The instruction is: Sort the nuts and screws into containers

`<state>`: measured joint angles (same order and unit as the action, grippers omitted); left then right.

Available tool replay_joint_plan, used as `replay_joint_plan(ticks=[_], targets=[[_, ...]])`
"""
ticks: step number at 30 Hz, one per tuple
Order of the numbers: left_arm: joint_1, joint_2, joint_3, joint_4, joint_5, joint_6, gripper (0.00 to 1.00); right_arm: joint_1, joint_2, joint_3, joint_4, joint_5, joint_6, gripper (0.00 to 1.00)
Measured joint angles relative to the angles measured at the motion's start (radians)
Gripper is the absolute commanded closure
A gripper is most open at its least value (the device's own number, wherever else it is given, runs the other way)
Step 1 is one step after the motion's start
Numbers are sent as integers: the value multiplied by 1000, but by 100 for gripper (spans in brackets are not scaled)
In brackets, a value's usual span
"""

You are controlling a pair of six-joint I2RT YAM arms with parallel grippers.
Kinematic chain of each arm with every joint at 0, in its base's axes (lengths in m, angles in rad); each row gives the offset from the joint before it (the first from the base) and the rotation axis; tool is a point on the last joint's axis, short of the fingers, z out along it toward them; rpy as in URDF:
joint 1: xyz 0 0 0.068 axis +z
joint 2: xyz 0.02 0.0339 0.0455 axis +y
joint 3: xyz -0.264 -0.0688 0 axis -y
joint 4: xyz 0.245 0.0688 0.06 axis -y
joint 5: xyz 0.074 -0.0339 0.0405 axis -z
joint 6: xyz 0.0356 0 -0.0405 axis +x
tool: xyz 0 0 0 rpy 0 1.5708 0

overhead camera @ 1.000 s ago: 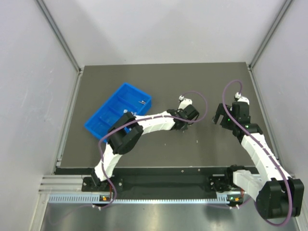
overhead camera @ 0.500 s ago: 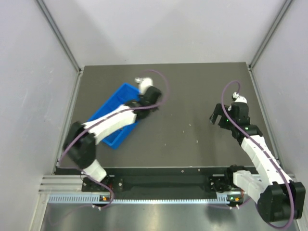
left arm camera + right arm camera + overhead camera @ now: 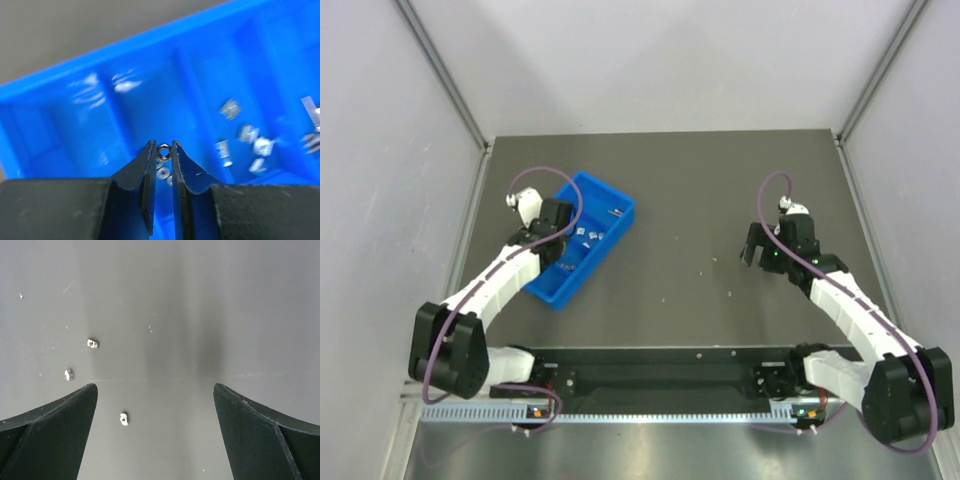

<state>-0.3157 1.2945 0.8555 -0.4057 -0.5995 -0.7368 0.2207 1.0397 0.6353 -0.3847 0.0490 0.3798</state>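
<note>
The blue tray (image 3: 552,288) lies at the table's left, its compartments (image 3: 125,50) filling the left wrist view. My left gripper (image 3: 560,238) hangs over a middle compartment, shut on a small hexagonal nut (image 3: 163,151) pinched at its fingertips (image 3: 150,150). More nuts (image 3: 163,172) lie in the compartment below it. Several others (image 3: 248,133) rest in the adjoining compartment. Slender screws (image 3: 617,212) sit in the tray's far end compartment. My right gripper (image 3: 752,250) is open and empty above the table at the right. Loose nuts (image 3: 123,418) lie below it, towards its left finger.
Two more loose nuts (image 3: 92,343) (image 3: 68,374) lie on the dark table (image 3: 200,315) ahead of the right gripper. Small specks (image 3: 713,258) (image 3: 665,297) dot the table centre. Grey walls close in the table on three sides.
My left arm has swung from the table's centre leftward over the tray, its gripper still shut. The right gripper has shifted slightly left and nearer, still open.
</note>
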Motion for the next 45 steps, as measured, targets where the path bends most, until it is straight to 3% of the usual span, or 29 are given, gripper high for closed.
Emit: replay_joint_plan(ticks=[5, 12, 17, 20, 23, 30, 38, 45], targets=[[2, 8, -45, -12, 0, -22, 80, 10, 2, 0, 2, 14, 8, 0], [2, 42, -54, -10, 21, -14, 42, 11, 31, 0, -5, 39, 10, 0], [-18, 34, 16, -37, 62, 14, 34, 4, 31, 13, -16, 69, 18, 0], [-125, 29, 109, -48, 48, 35, 34, -10, 31, 27, -26, 75, 25, 0], [-317, 72, 245, -42, 35, 53, 36, -35, 31, 32, -32, 86, 31, 0], [-596, 401, 488, -4, 72, 59, 42, -97, 14, 53, -81, 115, 34, 0], [-736, 770, 660, -48, 115, 74, 44, -135, -75, 55, -121, 133, 32, 0], [-759, 842, 723, -55, 136, 77, 49, -139, -83, 63, -136, 116, 24, 0]])
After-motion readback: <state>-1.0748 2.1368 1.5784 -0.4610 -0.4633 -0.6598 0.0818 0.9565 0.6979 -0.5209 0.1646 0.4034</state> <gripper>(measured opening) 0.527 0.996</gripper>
